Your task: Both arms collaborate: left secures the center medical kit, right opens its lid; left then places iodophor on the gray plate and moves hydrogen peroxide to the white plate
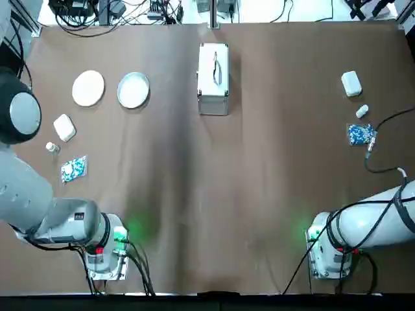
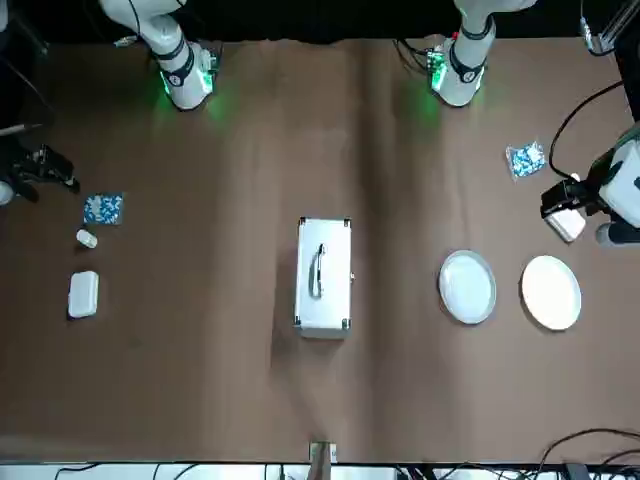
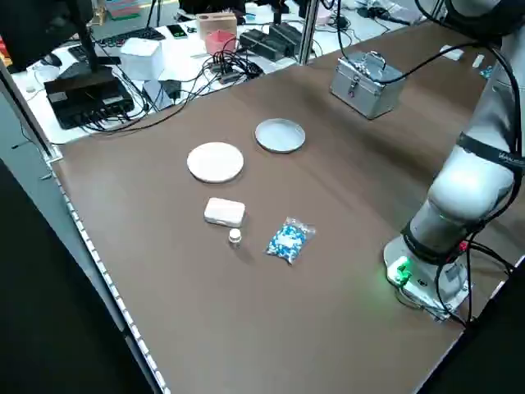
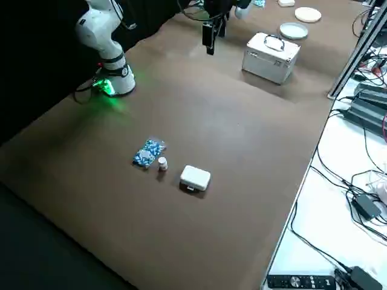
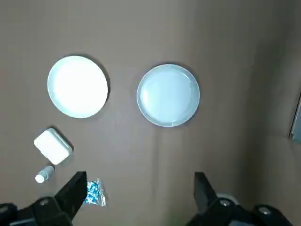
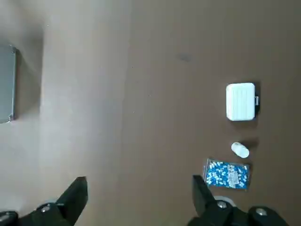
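No step is begun: the medical kit (image 1: 213, 79) stands closed, both grippers, left (image 5: 136, 197) and right (image 6: 136, 197), hang high with fingers apart, so the left must first descend to hold it.

No text, label, brand or number can be read on anything here.

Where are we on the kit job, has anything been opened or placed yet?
Nothing looks done. The medical kit sits shut, handle on top, with neither gripper on it. The left gripper hangs open off to the side of the gray plate and white plate, both bare; the right gripper is open, holding nothing. Still left: securing the kit, opening the lid, placing both bottles, which aren't visible.
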You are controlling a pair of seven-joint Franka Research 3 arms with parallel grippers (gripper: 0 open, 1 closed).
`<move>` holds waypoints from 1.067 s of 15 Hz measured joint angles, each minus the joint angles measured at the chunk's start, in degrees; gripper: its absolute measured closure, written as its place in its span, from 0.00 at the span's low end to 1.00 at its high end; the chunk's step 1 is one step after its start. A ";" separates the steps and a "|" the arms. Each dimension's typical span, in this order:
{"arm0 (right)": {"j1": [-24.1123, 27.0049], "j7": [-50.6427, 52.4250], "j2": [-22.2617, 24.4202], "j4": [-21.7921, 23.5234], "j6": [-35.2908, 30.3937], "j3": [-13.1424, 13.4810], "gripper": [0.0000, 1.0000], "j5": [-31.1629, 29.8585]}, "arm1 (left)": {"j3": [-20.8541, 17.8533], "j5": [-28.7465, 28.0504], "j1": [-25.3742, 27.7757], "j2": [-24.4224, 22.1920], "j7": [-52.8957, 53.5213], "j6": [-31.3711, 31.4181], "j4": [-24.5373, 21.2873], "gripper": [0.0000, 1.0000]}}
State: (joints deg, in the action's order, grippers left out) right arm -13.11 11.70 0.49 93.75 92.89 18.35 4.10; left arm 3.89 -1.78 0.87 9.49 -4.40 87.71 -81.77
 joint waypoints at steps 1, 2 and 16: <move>0.04 -0.34 0.24 -0.01 -0.17 0.05 0.02 -0.02 | 0.00 0.00 0.00 0.00 0.00 0.00 0.00 0.00; 0.05 -0.97 0.44 -0.08 -0.18 0.06 0.02 -0.02 | 0.00 0.00 0.00 0.00 0.11 0.00 0.00 0.00; -0.42 -11.03 0.52 -2.70 3.26 -0.42 0.02 -0.05 | 0.24 0.00 -0.25 0.34 -0.66 0.00 -0.96 0.00</move>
State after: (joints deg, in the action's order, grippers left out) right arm -13.54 0.68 1.01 91.06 96.15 17.93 4.04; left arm 4.13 -1.78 0.62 9.83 -5.05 87.71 -82.72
